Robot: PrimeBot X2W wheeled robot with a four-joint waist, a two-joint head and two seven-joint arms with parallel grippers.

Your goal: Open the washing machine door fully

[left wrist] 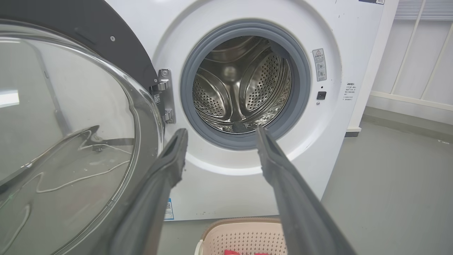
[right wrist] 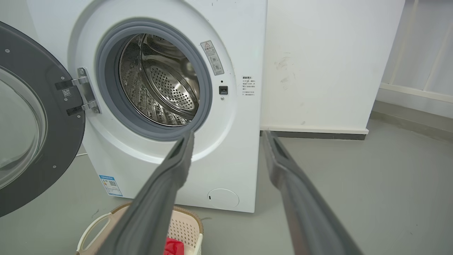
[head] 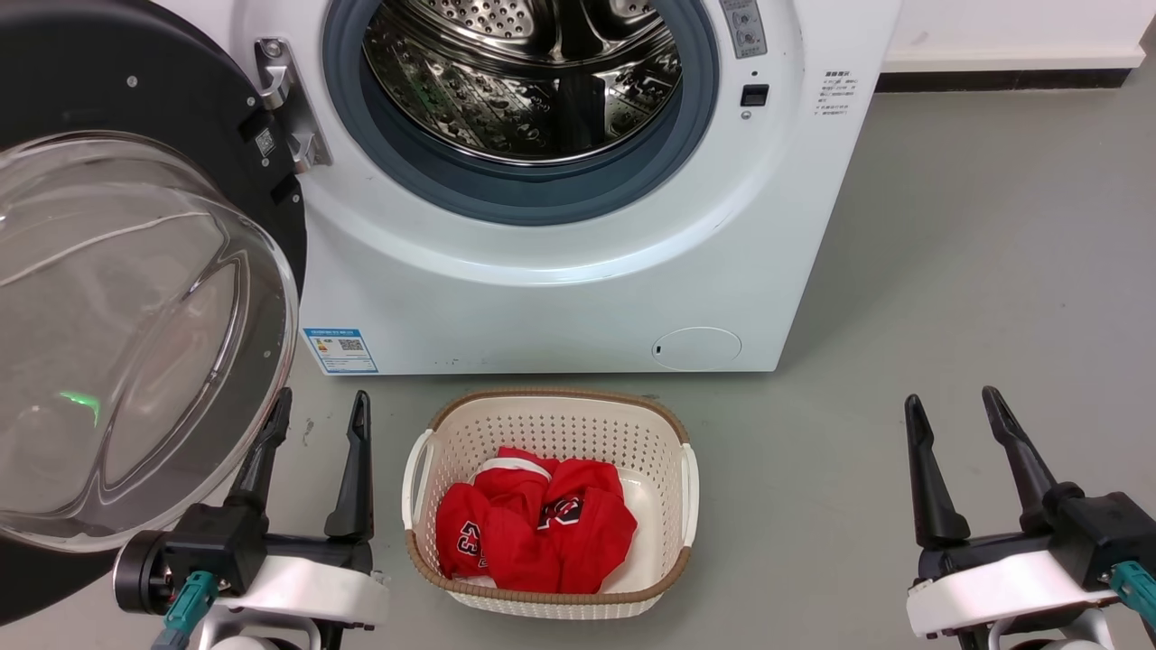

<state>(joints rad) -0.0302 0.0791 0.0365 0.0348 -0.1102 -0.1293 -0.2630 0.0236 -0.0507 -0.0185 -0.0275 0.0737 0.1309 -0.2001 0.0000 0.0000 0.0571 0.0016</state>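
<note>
One white front-loading washing machine (head: pixel 560 298) stands on the grey floor (head: pixel 975 271). Its one washing machine door (head: pixel 135 316) is swung wide open at 9 o'clock of the drum opening, hung on one steel hinge (head: pixel 287 104), with its clear glass bowl bulging toward the head camera. One perforated steel drum (head: pixel 528 72) shows inside one grey-blue gasket (head: pixel 533 194).

Two tools show in the head view: the left tool (head: pixel 321 397) at 7 o'clock, close beside the door's glass edge, and the right tool (head: pixel 951 395) at 4 o'clock. Both have their fingers spread with nothing between them.

One cream laundry basket (head: pixel 551 395) sits at 6 o'clock, holding red clothing (head: pixel 542 528) with numerals that look like 23.

Three printed patches mark the machine front: one blue label (head: pixel 340 350) with a QR code, one grey warning sticker (head: pixel 746 27) and one block of small text (head: pixel 835 93). All are too small to read. One round cap (head: pixel 696 348) sits at 5 o'clock of the opening.
</note>
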